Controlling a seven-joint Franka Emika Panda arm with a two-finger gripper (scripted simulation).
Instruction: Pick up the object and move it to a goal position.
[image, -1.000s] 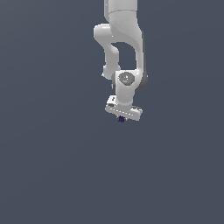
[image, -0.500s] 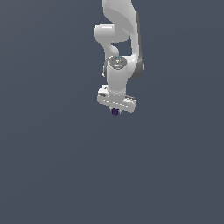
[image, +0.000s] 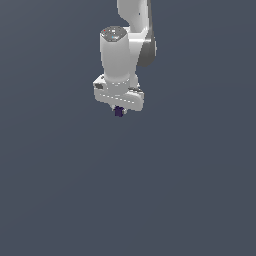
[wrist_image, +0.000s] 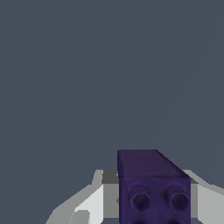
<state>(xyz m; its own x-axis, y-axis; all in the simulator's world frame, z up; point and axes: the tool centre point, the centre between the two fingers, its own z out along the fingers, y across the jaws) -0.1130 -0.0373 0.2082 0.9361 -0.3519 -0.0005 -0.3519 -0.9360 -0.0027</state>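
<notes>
The object (image: 118, 112) is a tiny dark purple block held just under the white hand of my arm, in the upper middle of the exterior view. My gripper (image: 119, 113) is shut on it, and the fingers are mostly hidden by the hand. Up close in the wrist view, the object (wrist_image: 151, 183) is a dark purple brick with round sockets on its near face, clamped between my white fingers (wrist_image: 89, 203). It hangs in the air, well above the plain grey ground. No goal marker shows in either view.
Only a flat, uniform grey surface (image: 150, 200) lies around and below the arm. The white arm's links (image: 127, 40) rise out of the exterior view's top edge.
The arm has swung with the block toward the exterior view's left and risen a little. The hand has turned. The block stays gripped.
</notes>
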